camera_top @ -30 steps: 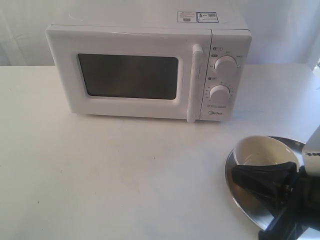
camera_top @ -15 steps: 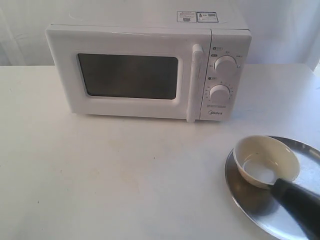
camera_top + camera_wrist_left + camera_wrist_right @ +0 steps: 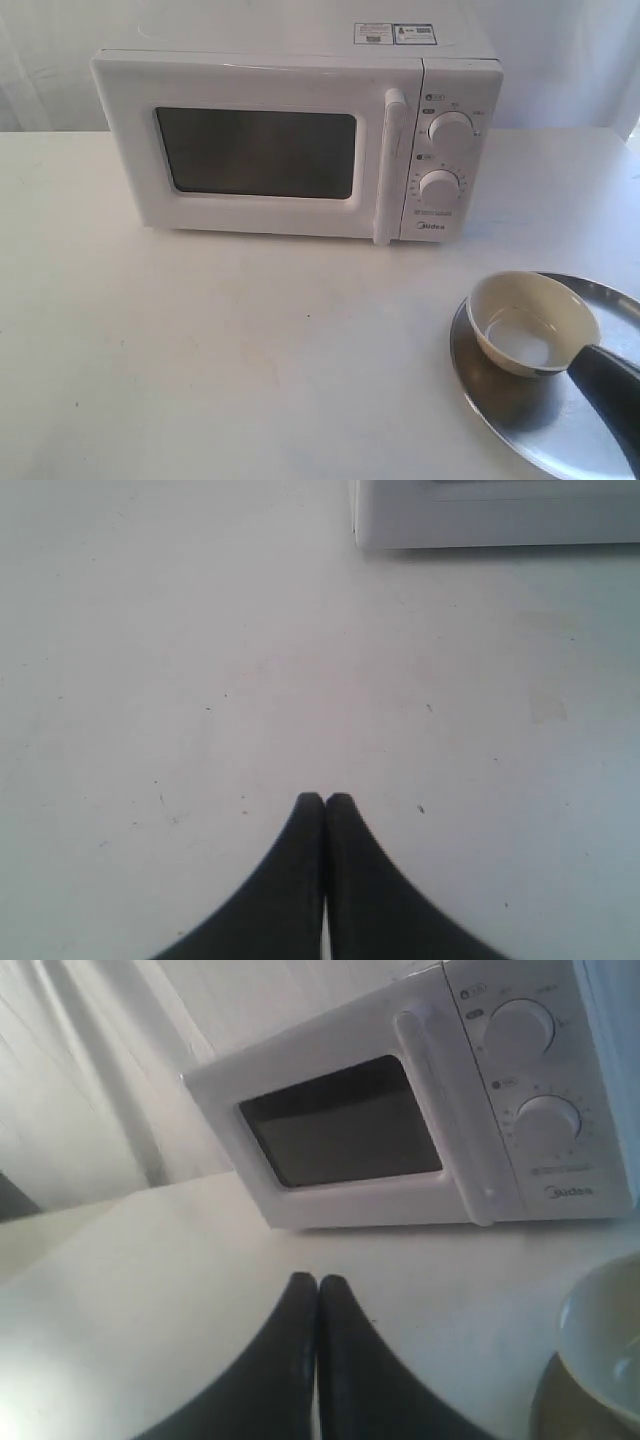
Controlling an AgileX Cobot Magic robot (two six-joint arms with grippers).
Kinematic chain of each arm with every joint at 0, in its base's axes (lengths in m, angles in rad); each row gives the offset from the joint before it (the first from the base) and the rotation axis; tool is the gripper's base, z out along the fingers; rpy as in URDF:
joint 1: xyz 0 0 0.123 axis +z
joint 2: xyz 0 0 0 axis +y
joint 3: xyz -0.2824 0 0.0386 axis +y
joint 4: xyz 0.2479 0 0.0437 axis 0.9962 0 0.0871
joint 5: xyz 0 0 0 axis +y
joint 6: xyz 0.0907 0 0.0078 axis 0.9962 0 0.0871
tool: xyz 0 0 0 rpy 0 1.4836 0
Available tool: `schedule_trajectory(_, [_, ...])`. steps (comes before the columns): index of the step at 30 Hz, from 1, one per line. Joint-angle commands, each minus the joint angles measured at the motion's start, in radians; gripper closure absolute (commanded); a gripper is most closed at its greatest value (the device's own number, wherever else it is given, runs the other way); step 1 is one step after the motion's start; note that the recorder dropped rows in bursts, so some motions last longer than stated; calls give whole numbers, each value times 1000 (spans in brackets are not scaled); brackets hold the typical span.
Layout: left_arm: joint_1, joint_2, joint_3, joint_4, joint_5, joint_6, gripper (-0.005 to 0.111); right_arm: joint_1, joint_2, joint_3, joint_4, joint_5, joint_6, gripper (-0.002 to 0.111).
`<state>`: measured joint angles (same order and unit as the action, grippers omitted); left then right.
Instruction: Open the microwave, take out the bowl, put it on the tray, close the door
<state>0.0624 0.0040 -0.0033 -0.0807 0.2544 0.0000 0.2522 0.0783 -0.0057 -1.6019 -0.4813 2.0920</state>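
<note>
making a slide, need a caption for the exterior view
The bowl sits on the tray, microwave door closed, right gripper shut beside it.

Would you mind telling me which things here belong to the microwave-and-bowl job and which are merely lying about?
Belonging to the job: microwave; its door, shut; bowl; tray, with the bowl resting on it.

Merely surroundings: table; white curtain behind; stickers on the microwave's top.

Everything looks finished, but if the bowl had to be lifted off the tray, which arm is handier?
Right. The right gripper hangs shut over the tray, close by the bowl. The left gripper, also shut, faces only table near the microwave.
</note>
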Motion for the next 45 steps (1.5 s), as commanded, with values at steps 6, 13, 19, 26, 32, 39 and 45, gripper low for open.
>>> schedule_trajectory(6, [-7, -4, 3, -9, -2, 0, 107, -4, -68, 6, -132, 102, -613, 108])
schedule_trajectory(13, [-7, -4, 3, -9, -2, 0, 107, -4, -78, 6, 895, 141, -2022, 108])
schedule_trajectory(19, [-7, -4, 3, -9, -2, 0, 107, -4, -78, 6, 1258, 397, -2124, 108])
schedule_trajectory(26, [-7, -4, 3, -9, -2, 0, 107, 28, -78, 6, 1382, 636, -2043, 108])
schedule_trajectory(32, [-7, -4, 3, -9, -2, 0, 107, 67, -78, 6, 1629, 841, -2066, 108])
schedule_trajectory(39, [-7, -4, 3, -9, -2, 0, 107, 67, -78, 6, 1703, 839, -2178, 108])
schedule_trajectory(45, [-7, -4, 3, -9, -2, 0, 107, 67, -78, 6, 1703, 839, -2173, 108])
